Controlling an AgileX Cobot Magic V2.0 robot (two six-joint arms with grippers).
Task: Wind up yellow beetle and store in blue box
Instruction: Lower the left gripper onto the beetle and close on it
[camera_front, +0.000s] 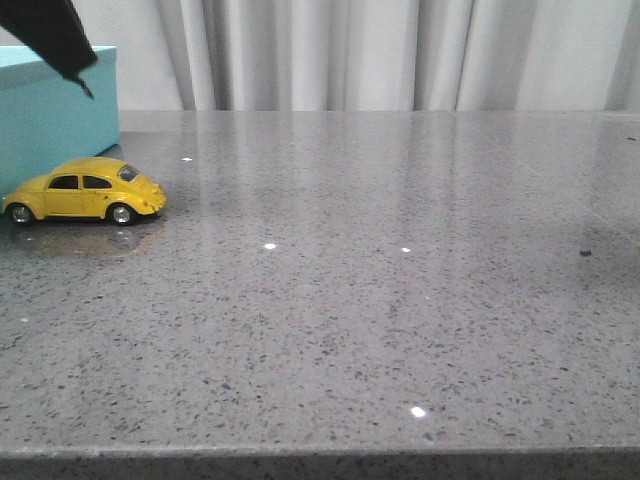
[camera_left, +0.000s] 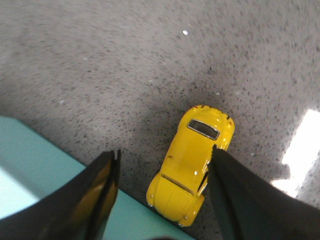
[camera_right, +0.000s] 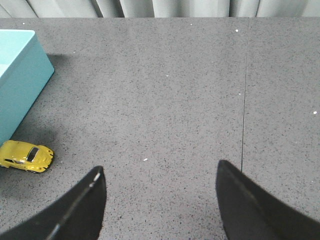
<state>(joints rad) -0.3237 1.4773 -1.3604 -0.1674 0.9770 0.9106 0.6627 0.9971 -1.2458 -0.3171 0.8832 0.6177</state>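
Note:
The yellow beetle (camera_front: 86, 190) stands on its wheels on the grey table, right beside the blue box (camera_front: 50, 115) at the far left. High above both hangs my left gripper (camera_left: 164, 152), open, with one finger tip (camera_front: 80, 75) showing at the top left of the front view. Seen from the left wrist, the beetle (camera_left: 192, 167) lies below the gap, close to one finger, untouched, with a corner of the box (camera_left: 30, 175) beside it. My right gripper (camera_right: 160, 170) is open over bare table, far from the beetle (camera_right: 26, 156) and the box (camera_right: 20, 85).
Pale curtains (camera_front: 400, 55) close off the back. The speckled grey table (camera_front: 380, 300) stretches wide to the right of the car, with its front edge (camera_front: 320, 455) near the camera. A small dark speck (camera_front: 585, 252) lies at the far right.

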